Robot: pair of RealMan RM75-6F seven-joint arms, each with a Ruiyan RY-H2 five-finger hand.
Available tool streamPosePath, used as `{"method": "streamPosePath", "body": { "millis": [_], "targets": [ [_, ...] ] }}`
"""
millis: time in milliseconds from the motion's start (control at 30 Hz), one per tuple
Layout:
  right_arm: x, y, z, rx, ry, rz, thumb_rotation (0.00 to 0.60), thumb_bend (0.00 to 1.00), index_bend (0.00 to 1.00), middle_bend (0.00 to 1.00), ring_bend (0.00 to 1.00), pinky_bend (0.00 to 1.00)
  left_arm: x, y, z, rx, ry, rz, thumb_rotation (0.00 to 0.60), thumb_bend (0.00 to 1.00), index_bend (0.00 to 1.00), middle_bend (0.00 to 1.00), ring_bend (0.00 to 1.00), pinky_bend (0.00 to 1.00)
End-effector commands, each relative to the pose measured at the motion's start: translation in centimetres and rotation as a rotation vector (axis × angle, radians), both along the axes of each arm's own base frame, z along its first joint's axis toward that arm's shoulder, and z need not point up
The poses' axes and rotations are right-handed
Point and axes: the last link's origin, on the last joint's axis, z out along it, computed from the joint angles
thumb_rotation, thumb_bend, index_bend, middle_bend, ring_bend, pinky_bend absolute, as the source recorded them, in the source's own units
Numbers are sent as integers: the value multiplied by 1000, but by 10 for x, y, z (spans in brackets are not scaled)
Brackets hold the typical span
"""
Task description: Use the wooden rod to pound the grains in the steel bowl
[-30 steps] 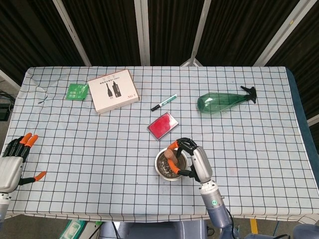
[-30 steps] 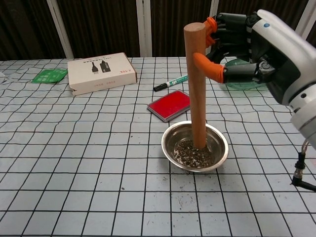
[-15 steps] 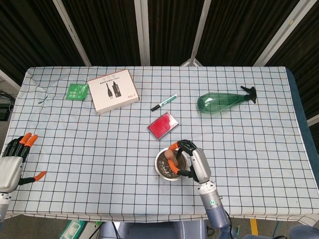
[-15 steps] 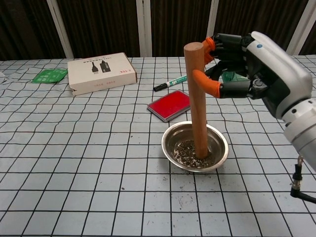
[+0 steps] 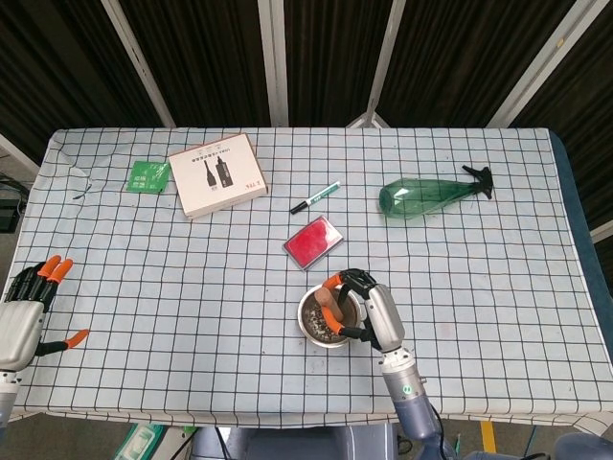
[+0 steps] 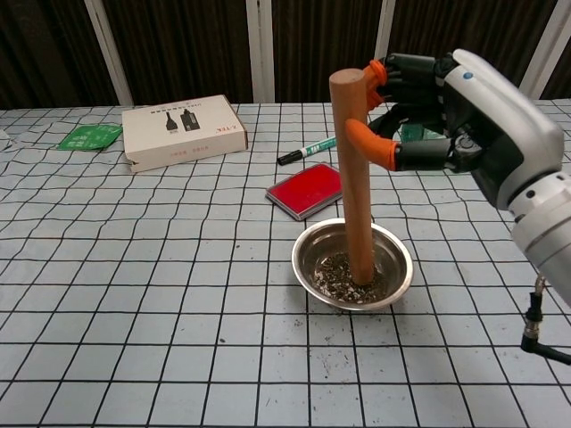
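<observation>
A steel bowl (image 6: 395,269) (image 5: 308,324) with dark crushed grains (image 6: 332,274) sits at the table's front middle. A wooden rod (image 6: 353,178) (image 5: 329,299) stands nearly upright in it, its lower end down among the grains. My right hand (image 6: 455,116) (image 5: 372,311) grips the rod near its top from the right, with orange-tipped fingers wrapped around it. My left hand (image 5: 27,311) rests at the table's front left edge with its fingers spread, holding nothing; only the head view shows it.
A red flat case (image 6: 307,190) lies just behind the bowl, with a marker pen (image 6: 308,150) beyond it. A white box (image 6: 183,130) and a green packet (image 6: 89,136) sit at the back left. A green spray bottle (image 5: 426,195) lies at the back right. A few grains are scattered in front of the bowl.
The rod and my right hand dropped about half a second ago, then rose slightly and shifted left. The left hand has not moved.
</observation>
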Motion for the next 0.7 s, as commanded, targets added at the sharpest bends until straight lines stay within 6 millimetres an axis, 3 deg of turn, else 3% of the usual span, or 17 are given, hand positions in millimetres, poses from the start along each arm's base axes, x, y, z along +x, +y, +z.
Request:
{"method": "streamPosePath", "body": {
  "millis": [33, 233, 367, 467, 700],
  "targets": [
    [6, -1, 9, -26, 5, 20, 600, 579, 827, 652, 617, 304, 0, 0, 0, 1, 0, 0, 600, 94, 0, 0, 0, 0],
    [6, -10, 39, -111, 38, 32, 600, 579, 827, 652, 617, 304, 0, 0, 0, 1, -3, 1, 600, 95, 0, 0, 0, 0],
    [-10, -20, 71, -201, 115, 11, 600, 579, 827, 652, 617, 304, 0, 0, 1, 1, -3, 0, 600, 95, 0, 0, 0, 0],
    [-34, -26, 92, -241, 201, -37, 600, 579, 827, 652, 617, 304, 0, 0, 0, -1, -1, -1, 600, 95, 0, 0, 0, 0],
    [-98, -31, 121, -286, 388, -165, 600, 578, 827, 652, 617, 304, 0, 0, 0, 2, 3, 1, 600, 95, 0, 0, 0, 0]
  ]
}}
